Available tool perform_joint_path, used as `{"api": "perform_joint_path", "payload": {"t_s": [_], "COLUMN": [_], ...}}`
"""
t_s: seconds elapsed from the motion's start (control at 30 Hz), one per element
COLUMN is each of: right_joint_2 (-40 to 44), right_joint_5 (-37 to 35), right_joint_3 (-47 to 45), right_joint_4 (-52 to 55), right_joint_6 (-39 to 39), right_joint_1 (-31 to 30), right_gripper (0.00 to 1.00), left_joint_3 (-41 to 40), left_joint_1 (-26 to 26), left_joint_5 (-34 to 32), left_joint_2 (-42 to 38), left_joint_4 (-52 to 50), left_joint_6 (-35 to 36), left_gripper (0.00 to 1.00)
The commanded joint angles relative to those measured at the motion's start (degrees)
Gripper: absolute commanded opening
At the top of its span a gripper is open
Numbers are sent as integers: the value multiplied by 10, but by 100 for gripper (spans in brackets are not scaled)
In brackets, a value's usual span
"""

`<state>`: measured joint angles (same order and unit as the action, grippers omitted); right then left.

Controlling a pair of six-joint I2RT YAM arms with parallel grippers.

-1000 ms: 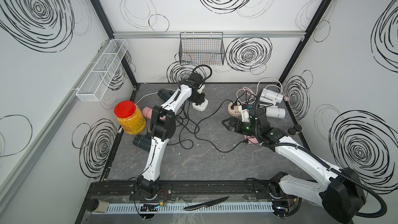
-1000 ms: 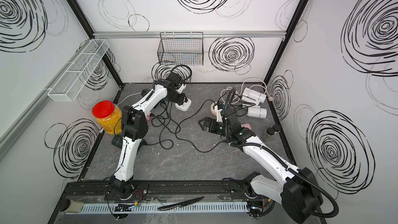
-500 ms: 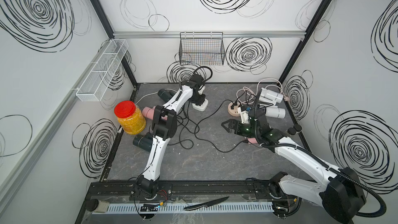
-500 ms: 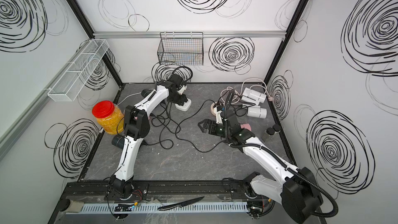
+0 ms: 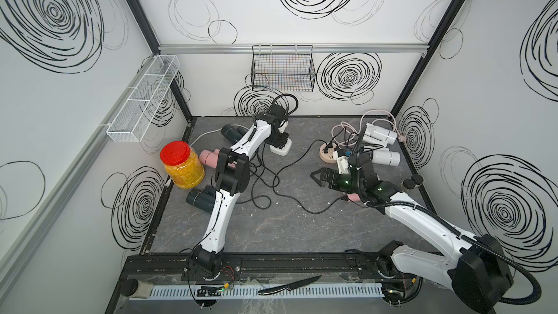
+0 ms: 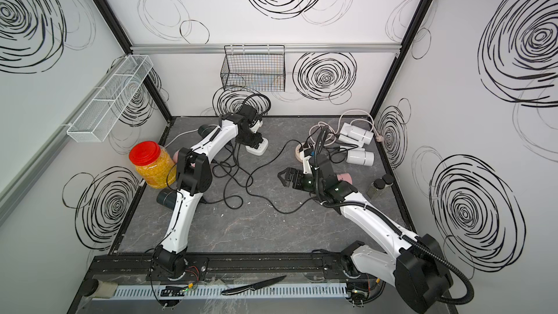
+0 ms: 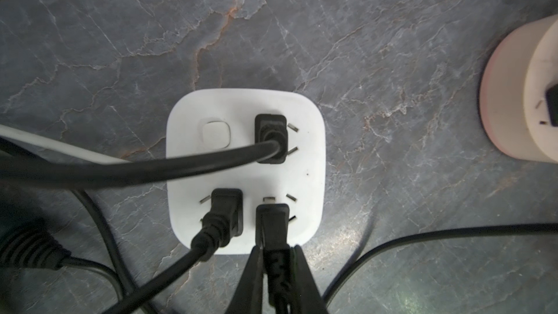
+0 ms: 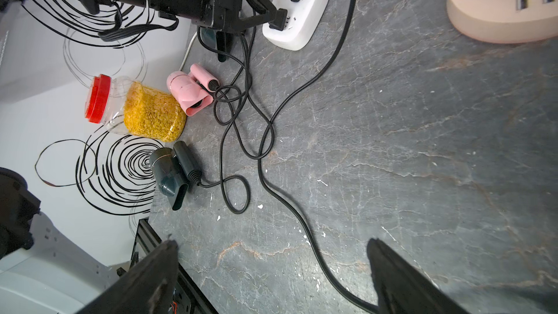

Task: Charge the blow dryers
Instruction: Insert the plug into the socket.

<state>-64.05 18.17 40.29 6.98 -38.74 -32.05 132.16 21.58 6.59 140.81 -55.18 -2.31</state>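
Blow dryers (image 8: 184, 89) lying about, left hand (image 7: 276, 249) pinching plug (image 7: 271, 218) at power strip (image 7: 211, 110), right hand (image 8: 271, 242) spread

The grey marbled table (image 5: 271, 231) carried a red-lidded jar (image 5: 181, 166) at its left edge. Just beside the jar lay a pink dryer (image 5: 208, 157). A teal dryer (image 5: 199, 199) lay nearer the front and a second teal dryer (image 5: 231, 134) near the back. A white strip (image 5: 282, 148) sat back of centre, with a beige hub (image 5: 327, 155) to its right. Two white dryers (image 5: 379, 134) lay by the right back corner. A second pink dryer (image 6: 342, 177) lay nearer the front, and two bottles (image 5: 412, 181) stood at the right edge. Black cords (image 7: 468, 229) looped across the middle.
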Motion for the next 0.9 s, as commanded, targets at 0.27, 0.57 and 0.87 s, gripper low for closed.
{"api": "perform_joint_path", "payload": {"t_s": [0.27,0.57,0.87], "right_joint_2": [6,-4,6], "right_joint_5": [-6,8,5], "right_joint_3": [-14,-17,-24], "right_joint_4": [-16,-32,-28], "right_joint_6": [-8,-16,-15], "right_joint_1": [3,3,3], "right_gripper": [100,99,99], "left_joint_3": [-20,-94,-94], "left_joint_1": [-11,-9,5], "left_joint_5": [-11,-12,-30], "left_joint_2": [-8,-70,-43], "left_joint_4": [-113,-144,-144], "left_joint_6": [28,61,66], "left_gripper": [6,5,5]}}
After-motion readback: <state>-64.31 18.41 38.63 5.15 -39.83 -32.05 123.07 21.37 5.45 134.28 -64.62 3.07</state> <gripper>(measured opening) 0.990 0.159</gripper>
